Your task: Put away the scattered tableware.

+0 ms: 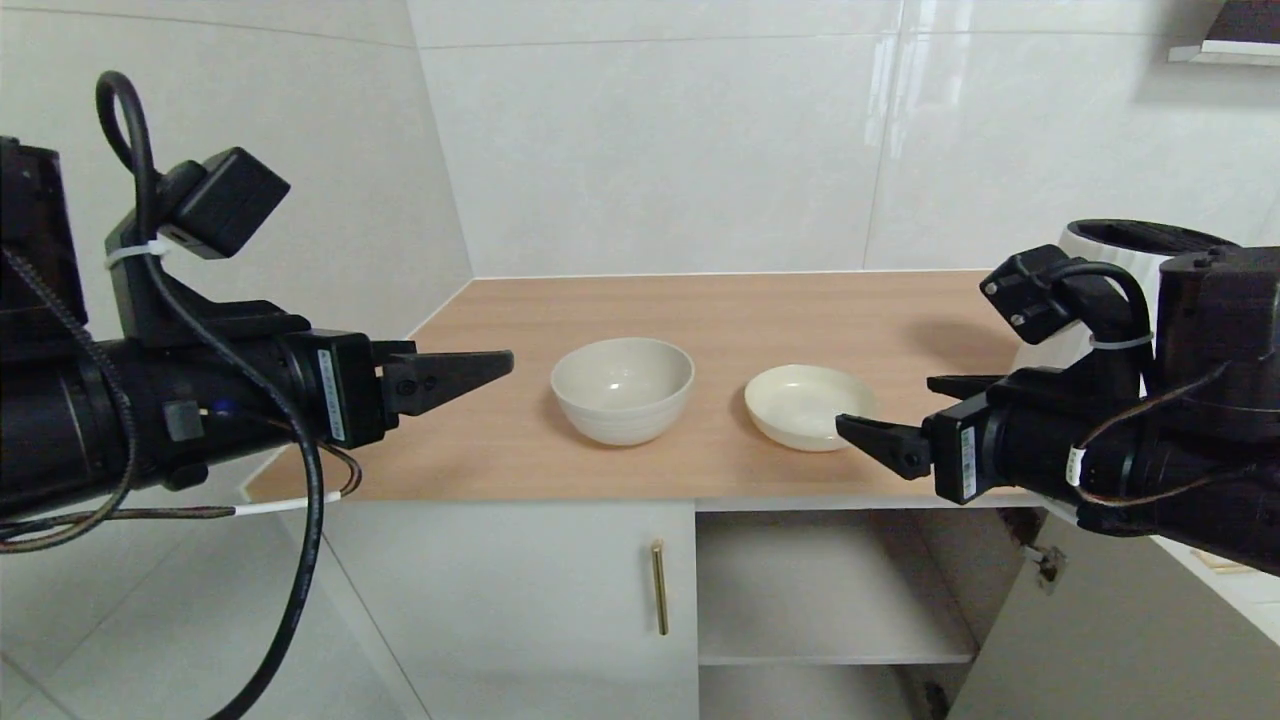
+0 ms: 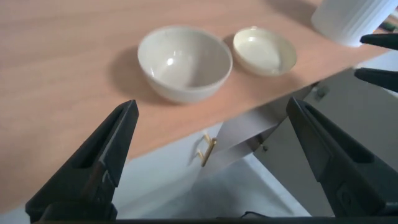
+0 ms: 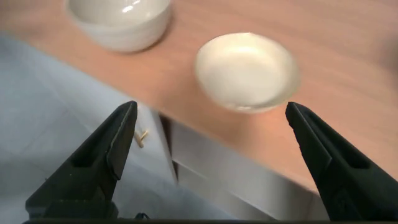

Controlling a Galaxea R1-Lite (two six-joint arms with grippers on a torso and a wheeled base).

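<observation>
A deep cream bowl [image 1: 622, 388] [image 2: 185, 62] [image 3: 121, 22] and a shallow cream dish [image 1: 808, 405] [image 2: 264, 51] [image 3: 247, 70] stand side by side on the wooden countertop [image 1: 720, 310], near its front edge. My left gripper [image 1: 490, 368] [image 2: 211, 107] hovers open to the left of the bowl, a short gap away, holding nothing. My right gripper [image 1: 890, 405] [image 3: 210, 112] is open just right of the dish, at the counter's front edge, with nothing between its fingers.
A white ribbed appliance [image 1: 1130, 260] [image 2: 348, 18] stands at the counter's right end. Below the counter, the right cabinet is open and shows a bare shelf [image 1: 830, 655]. The left door is closed, with a gold handle [image 1: 658, 587] [image 3: 142, 135]. Tiled walls close the back and left.
</observation>
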